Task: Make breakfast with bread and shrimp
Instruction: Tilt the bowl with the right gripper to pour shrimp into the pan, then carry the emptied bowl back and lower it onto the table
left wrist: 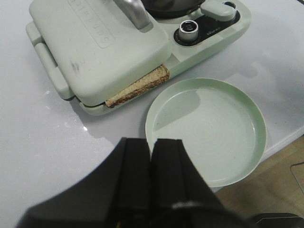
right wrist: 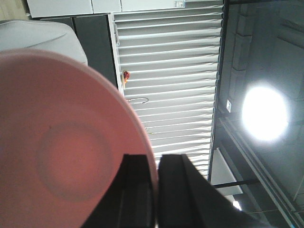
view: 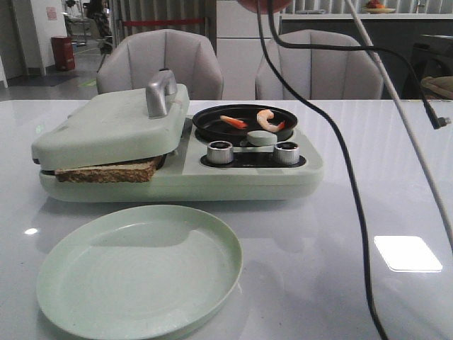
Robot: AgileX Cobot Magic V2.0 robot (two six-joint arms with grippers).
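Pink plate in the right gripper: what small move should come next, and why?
Probably lower the pink plate and set it on the table. The right gripper holds it by the rim, raised and inside toward the camera, while the shrimp already lie in the black pan.

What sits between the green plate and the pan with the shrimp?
Two silver knobs on the cooker's control panel, seen in the front view, separate the green plate from the shrimp.

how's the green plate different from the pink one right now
The green plate lies flat and empty on the table, in front of the sandwich maker; the pink plate is lifted, its rim pinched in the right gripper. Green shows its upper face, pink its inside. Both are round.
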